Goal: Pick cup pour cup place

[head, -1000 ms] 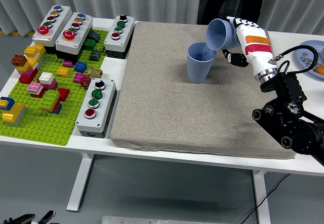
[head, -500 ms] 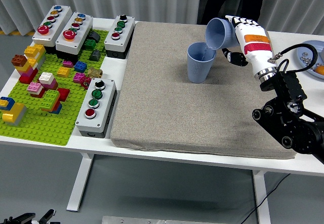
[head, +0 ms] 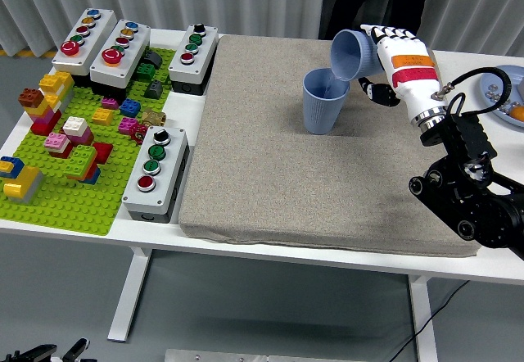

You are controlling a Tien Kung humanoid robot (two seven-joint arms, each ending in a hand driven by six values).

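A blue cup point(head: 325, 101) stands upright on the grey mat point(head: 311, 182) near the middle of its far half. Just above and to the right of it, my right hand point(head: 383, 65) is shut on a second blue cup point(head: 352, 55). That cup is tipped on its side, its mouth facing left and down over the standing cup's rim. The hand's white back hides most of the held cup's base. Only the tips of my left hand show, at the bottom left corner.
Left of the mat lie a green baseplate point(head: 57, 206) with several toy bricks and several grey button boxes point(head: 155, 174). A plate point(head: 503, 92) with small items sits at the far right edge. A person in dark clothes stands behind the table.
The held cup has hardly moved, still tipped over the standing cup. The standing cup has not moved.
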